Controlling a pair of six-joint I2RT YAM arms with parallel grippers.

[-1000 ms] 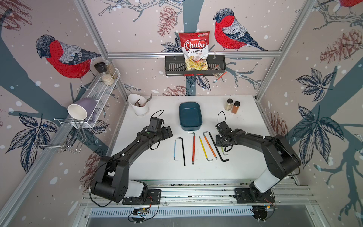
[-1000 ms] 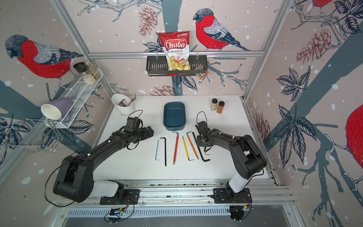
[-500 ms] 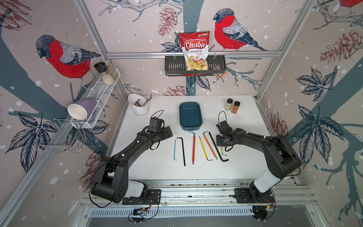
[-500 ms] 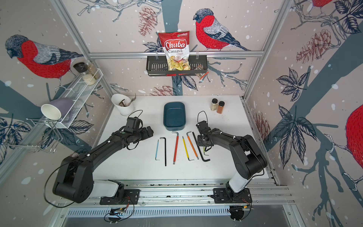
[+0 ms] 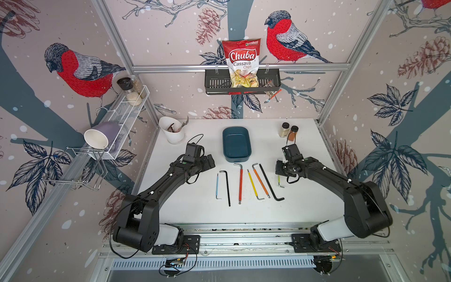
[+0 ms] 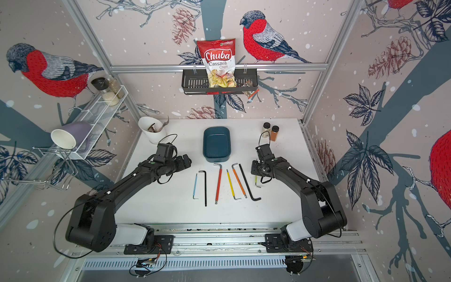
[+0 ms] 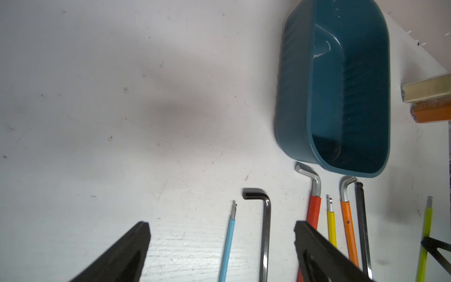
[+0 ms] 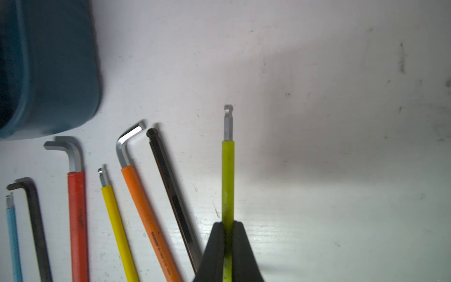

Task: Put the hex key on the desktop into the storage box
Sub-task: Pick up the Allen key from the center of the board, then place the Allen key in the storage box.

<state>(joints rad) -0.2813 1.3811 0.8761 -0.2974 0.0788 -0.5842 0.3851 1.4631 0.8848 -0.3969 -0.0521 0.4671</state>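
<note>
Lime-green hex key [image 8: 228,180] tight in the closed jaws of the right gripper [image 8: 228,223], ball end out ahead.

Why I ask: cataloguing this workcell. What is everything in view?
hex keys: six; blue, black, red, yellow, orange, black; row on the desktop near the box.
lime key: one, lime, in the right end effector.
box: one, teal, mid-desktop, empty.
spice jars: two, beige and orange, desktop's back right.
cup: one, white, desktop's back left.
basket: one, black, back wall rail.
chips bag: one, red-white, in the basket.
shelf: one, white wire, left wall.
shelf jars: apparently two, pale, shelf's far end.
mug: one, purple, on its side, shelf's near end.
left end effector: one, black, open, left of the hex keys.
right end effector: one, black, shut on the lime key.
</note>
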